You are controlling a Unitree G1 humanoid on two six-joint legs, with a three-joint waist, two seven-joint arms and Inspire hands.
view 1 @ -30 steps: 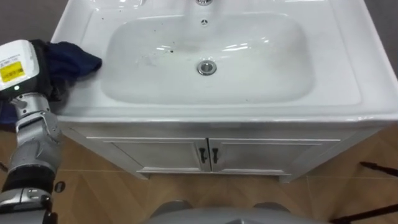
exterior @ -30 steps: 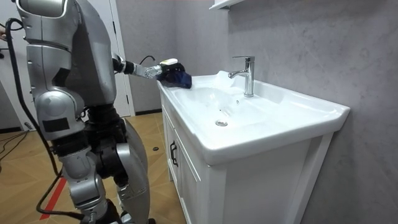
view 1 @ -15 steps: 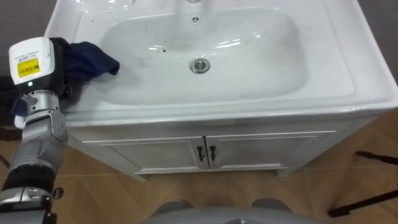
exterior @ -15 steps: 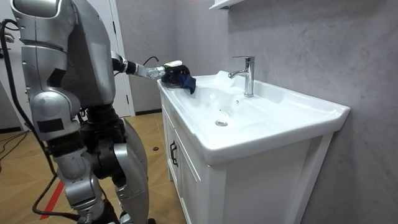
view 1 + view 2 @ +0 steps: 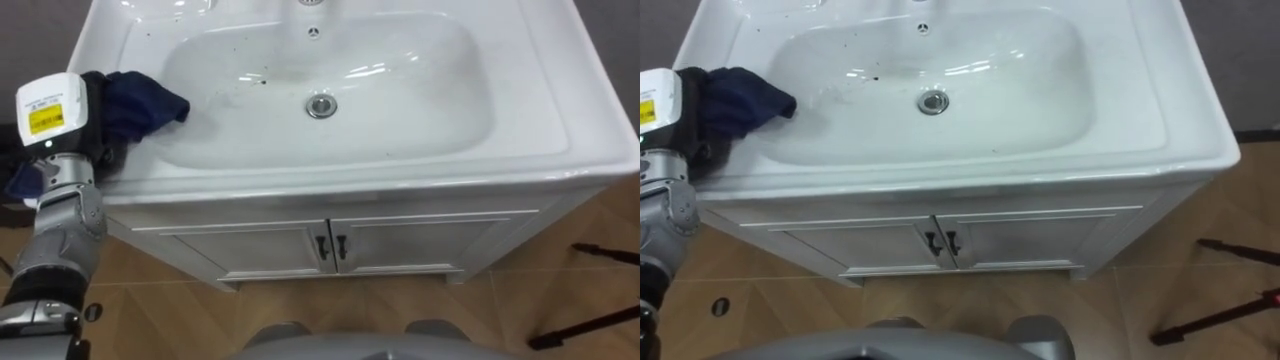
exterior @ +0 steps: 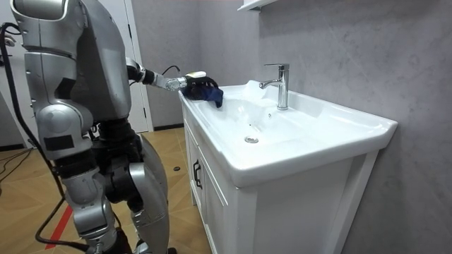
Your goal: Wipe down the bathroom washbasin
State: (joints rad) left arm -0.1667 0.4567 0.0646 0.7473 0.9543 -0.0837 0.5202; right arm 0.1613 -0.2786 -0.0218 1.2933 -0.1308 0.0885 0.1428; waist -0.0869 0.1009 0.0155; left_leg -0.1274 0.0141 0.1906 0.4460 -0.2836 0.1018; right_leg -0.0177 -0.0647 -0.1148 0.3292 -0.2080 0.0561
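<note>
A white basin (image 5: 560, 110) with a round drain (image 5: 321, 105) is set in a white vanity. Dark specks (image 5: 265, 82) and faint smears lie on the bowl's left side. A dark blue cloth (image 5: 135, 100) is bunched over the left rim, its edge hanging toward the bowl. My left hand (image 5: 55, 115) is slightly open on the cloth (image 6: 206, 90), which rests on the rim, in the room view too (image 6: 185, 80). In the right eye view the cloth (image 5: 735, 100) shows beside the same hand (image 5: 660, 105).
A chrome faucet (image 6: 281, 85) stands at the back of the basin. Below the basin are two cabinet doors with dark handles (image 5: 330, 246). Wooden floor lies in front, and I stand at the vanity's front edge. A grey wall runs behind.
My left hand has lowered the cloth slightly and carried it a little toward the bowl. The eye view has shifted slightly to the right.
</note>
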